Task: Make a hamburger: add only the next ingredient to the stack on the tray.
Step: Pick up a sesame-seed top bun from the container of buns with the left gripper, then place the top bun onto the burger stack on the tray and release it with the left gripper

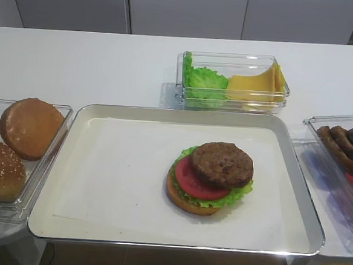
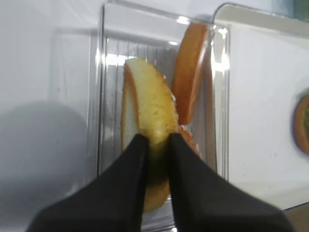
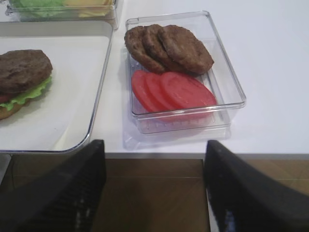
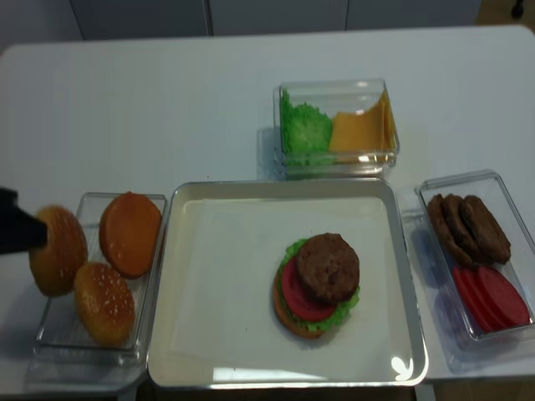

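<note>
The left gripper (image 2: 153, 145) was pinched shut on a bun (image 2: 147, 130), its two black fingers (image 2: 128, 164) pressing either face of the piece, which stood on edge between them with a pale cut side on one face and a golden crust on the other; whether this bun carried seeds could not be told from the wrist view. Just beyond the fingertips a smooth orange-brown bun half (image 2: 189, 77) leaned upright against the far wall of the clear bun box (image 2: 99, 121), leaving only a narrow gap between the two pieces. In the realsense overhead view the held bun (image 4: 57, 251) sat at the outer edge of that box, with the sesame-seeded bun top (image 4: 104, 302) lying close beside it toward the table's front edge. Across the box wall, on the side away from the gripper's arm, lay the tray (image 4: 192, 334), whose paper lining was bare along its near part. The stack (image 4: 318, 282), topped by the patty, sat farther across the tray, well apart from the gripper. The right gripper (image 3: 152, 193) hung with its jaws spread wide and nothing between them, off the table's front edge, near a clear box of patties and tomato slices (image 3: 227, 87).
</note>
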You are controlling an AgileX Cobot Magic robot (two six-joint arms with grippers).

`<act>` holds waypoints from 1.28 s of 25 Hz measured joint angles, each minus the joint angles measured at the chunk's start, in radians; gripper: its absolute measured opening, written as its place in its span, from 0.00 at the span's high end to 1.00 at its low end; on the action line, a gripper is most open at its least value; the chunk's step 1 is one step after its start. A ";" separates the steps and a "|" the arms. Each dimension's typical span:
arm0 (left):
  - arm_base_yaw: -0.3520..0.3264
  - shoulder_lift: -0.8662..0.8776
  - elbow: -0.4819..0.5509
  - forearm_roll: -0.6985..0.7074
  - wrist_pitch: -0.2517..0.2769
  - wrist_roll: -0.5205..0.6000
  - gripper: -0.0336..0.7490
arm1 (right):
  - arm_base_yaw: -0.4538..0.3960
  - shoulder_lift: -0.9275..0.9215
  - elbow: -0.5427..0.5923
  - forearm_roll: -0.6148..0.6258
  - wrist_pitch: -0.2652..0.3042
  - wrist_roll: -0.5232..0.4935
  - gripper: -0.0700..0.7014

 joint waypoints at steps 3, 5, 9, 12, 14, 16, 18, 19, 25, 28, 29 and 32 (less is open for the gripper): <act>0.000 -0.027 -0.061 -0.053 0.004 0.000 0.84 | 0.000 0.000 0.000 0.000 0.000 0.000 0.27; 0.000 -0.040 -0.106 -0.126 0.006 0.000 0.85 | 0.000 0.000 0.000 0.000 0.000 0.000 0.27; -0.021 -0.047 -0.168 -0.291 0.010 -0.002 0.85 | 0.000 0.000 0.000 0.000 0.000 -0.002 0.27; -0.113 -0.047 -0.175 -0.334 0.009 -0.040 0.85 | 0.000 0.000 0.000 0.000 0.000 -0.002 0.27; -0.216 -0.047 -0.175 -0.336 0.009 -0.069 0.85 | 0.000 0.000 0.000 0.000 0.000 -0.002 0.27; -0.325 -0.045 -0.175 -0.337 0.009 -0.100 0.85 | 0.000 0.000 0.000 0.000 0.000 -0.002 0.27; -0.454 -0.032 -0.175 -0.327 -0.015 -0.138 0.85 | 0.000 0.000 0.000 0.000 0.000 -0.002 0.27; -0.507 -0.025 -0.175 -0.322 -0.050 -0.169 0.85 | 0.000 0.000 0.000 0.000 0.000 -0.002 0.27; -0.822 0.084 -0.166 -0.347 -0.274 -0.228 0.85 | 0.000 0.000 0.000 0.000 0.000 -0.002 0.27; -0.909 0.150 -0.166 -0.436 -0.352 -0.230 0.85 | 0.000 0.000 0.000 0.000 0.000 -0.002 0.27; -0.933 0.183 -0.166 -0.483 -0.364 -0.219 0.86 | 0.000 0.000 0.000 0.000 0.000 -0.002 0.27; -0.985 0.253 -0.166 -0.582 -0.381 -0.186 0.86 | 0.000 0.000 0.000 0.000 0.000 -0.002 0.27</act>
